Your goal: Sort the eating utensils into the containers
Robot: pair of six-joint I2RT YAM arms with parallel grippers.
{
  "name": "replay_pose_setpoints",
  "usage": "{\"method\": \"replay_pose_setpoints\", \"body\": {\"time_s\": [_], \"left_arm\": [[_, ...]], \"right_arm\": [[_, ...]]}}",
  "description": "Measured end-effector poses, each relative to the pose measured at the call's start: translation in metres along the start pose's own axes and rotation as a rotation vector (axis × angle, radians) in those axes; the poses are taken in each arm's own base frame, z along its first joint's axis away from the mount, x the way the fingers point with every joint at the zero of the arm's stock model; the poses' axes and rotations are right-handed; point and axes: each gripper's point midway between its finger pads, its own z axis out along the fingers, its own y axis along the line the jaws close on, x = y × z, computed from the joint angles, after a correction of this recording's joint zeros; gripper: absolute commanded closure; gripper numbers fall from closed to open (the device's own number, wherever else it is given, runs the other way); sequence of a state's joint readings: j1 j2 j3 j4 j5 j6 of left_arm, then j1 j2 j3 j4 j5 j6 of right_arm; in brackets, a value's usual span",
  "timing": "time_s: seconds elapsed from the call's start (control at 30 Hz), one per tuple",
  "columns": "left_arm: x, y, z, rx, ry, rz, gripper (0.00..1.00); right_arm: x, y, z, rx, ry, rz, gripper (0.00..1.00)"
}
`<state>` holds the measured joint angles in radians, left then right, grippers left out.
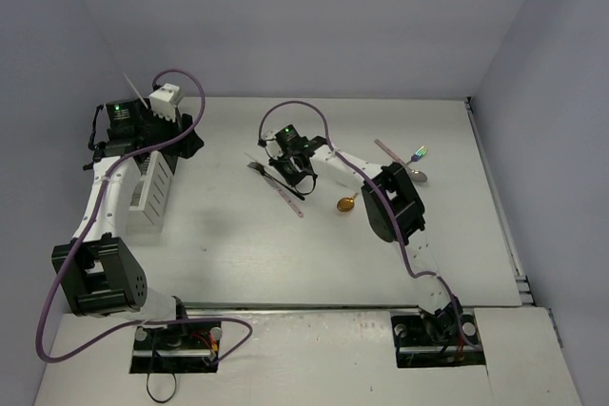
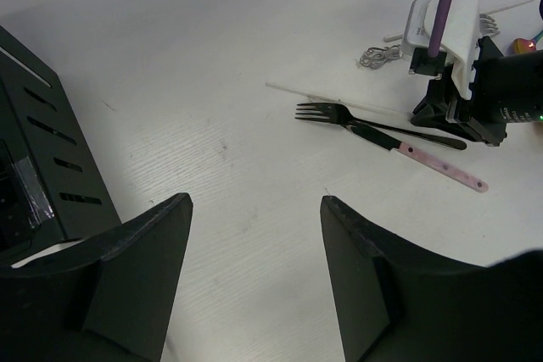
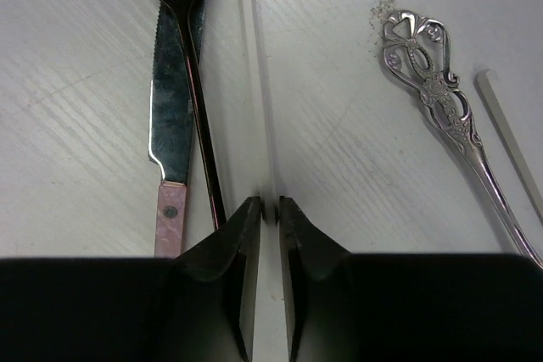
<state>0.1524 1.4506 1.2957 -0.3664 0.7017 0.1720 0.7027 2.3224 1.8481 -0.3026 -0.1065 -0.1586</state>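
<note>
Fingers of the right gripper (image 3: 271,205) stood almost together at the bottom centre of the right wrist view, pinched on a thin pale stick (image 3: 254,82) that ran straight up the frame from between them and lay flat on the white table (image 3: 356,167). Just left of the stick lay a dark fork (image 3: 200,116) with a slim black handle. Touching the fork's left side was a pink-handled knife (image 3: 172,125), its blade toward the top of the frame. In the upper right an ornate silver handle (image 3: 431,82) lay well apart from the stick, with a second pale stick (image 3: 509,129) near the right edge.

The left gripper (image 2: 254,201) filled the bottom of the left wrist view, its fingers spread wide with only bare table between them. A black caddy (image 2: 51,150) stood at the left edge of that view, close beside the left finger.

In the top view a white caddy (image 1: 152,187) stood upright at centre left, and a gold spoon (image 1: 346,203) lay just right of centre.
</note>
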Motion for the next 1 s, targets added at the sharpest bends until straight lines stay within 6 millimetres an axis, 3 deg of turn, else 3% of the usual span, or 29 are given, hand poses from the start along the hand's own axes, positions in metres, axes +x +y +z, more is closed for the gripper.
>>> {"method": "replay_pose_setpoints", "body": {"time_s": [0.37, 0.6, 0.7, 0.83, 1.0], "left_arm": [[0.0, 0.001, 0.001, -0.004, -0.002, 0.0, 0.41], [0.004, 0.006, 0.004, -0.036, -0.014, -0.078, 0.41], [-0.002, 0.009, 0.003, -0.049, -0.045, -0.131, 0.4], [-0.013, 0.006, -0.002, -0.047, -0.106, -0.216, 0.4], [-0.031, -0.011, -0.008, 0.029, -0.196, -0.34, 0.4]], "right_arm": [[0.003, 0.002, -0.001, -0.006, 0.003, -0.027, 1.0], [0.006, 0.001, -0.017, -0.005, 0.034, 0.001, 1.0], [-0.011, -0.004, -0.032, 0.008, -0.001, 0.014, 1.0], [-0.053, -0.015, -0.064, 0.032, -0.117, 0.031, 1.0], [-0.1, -0.021, -0.111, 0.034, -0.259, 0.056, 1.0]]}}
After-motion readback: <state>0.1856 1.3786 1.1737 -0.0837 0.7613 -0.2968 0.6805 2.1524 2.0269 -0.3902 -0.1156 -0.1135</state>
